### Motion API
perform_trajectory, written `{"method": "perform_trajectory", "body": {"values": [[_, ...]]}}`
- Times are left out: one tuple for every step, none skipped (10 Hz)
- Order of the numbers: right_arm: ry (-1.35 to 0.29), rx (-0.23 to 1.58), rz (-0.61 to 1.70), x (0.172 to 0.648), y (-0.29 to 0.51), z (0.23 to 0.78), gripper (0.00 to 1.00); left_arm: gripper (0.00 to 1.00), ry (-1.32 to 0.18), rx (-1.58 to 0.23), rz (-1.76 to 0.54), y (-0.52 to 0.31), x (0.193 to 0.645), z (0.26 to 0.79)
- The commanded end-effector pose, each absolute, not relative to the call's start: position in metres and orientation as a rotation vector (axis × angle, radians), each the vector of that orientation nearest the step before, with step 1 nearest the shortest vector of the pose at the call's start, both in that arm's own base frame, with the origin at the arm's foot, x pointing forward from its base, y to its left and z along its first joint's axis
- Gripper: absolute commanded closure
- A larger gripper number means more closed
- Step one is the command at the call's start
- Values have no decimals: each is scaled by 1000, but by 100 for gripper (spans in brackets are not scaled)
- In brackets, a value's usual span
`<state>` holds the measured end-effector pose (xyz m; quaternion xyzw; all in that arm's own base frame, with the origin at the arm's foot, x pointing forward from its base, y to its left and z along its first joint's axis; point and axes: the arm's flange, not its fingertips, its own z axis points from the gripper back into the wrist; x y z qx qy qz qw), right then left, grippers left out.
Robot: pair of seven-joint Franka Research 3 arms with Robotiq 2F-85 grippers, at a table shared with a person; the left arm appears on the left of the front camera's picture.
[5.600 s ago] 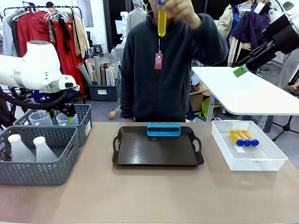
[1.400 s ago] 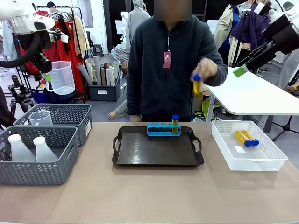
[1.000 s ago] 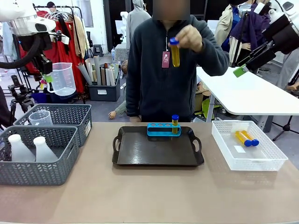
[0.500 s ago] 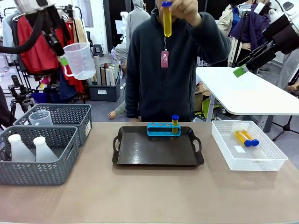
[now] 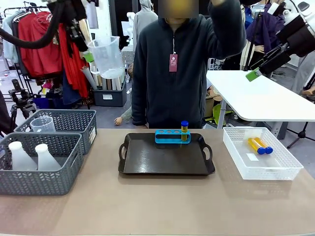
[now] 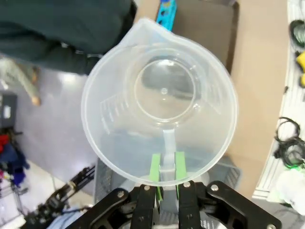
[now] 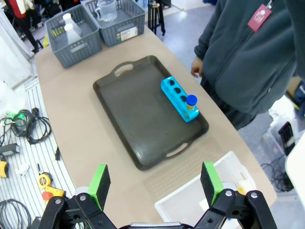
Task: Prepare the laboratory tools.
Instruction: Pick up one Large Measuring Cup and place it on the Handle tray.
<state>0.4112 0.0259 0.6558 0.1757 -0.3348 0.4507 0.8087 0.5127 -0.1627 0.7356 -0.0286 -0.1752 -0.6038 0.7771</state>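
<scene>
One measuring cup (image 5: 106, 56) hangs high over the table (image 5: 147, 206) (left fingers (image 6: 155, 172) clamped).

The front view sits well above the near edge of the table (image 5: 157, 206) and looks slantwise down across it toward the person (image 5: 182, 73) at the far side, at middle range. The left wrist view looks straight down from high up, with the measuring cup (image 6: 162, 95) close before the lens and the table far below at the frame's upper right. The right wrist view looks down slantwise from well above, taking in the whole tray (image 7: 138, 114). All three share the blue rack (image 5: 172, 136) on that tray
</scene>
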Motion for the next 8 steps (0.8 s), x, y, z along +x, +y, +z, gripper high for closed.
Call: {"method": "perform_trajectory", "body": {"values": [[-730,396,969,412,27,657,0,100,-361,-97,-1412,-183,517,732],[-730,396,969,412,27,657,0,100,-353,-95,-1452,-198,521,728],[-730,396,969,412,27,657,0,100,-336,-96,-1482,-213,523,721],[-730,396,969,412,27,657,0,100,-318,-90,-1502,-229,526,711],[-730,396,969,412,27,657,0,100,-306,-66,-1517,-247,530,699],[-730,396,969,412,27,657,0,100,-285,-76,-1542,-259,536,688],[-730,396,969,412,27,657,0,100,-274,-96,-1568,-268,541,677],[-730,396,969,412,27,657,0,100,-264,-107,-1588,-281,542,666]]}}
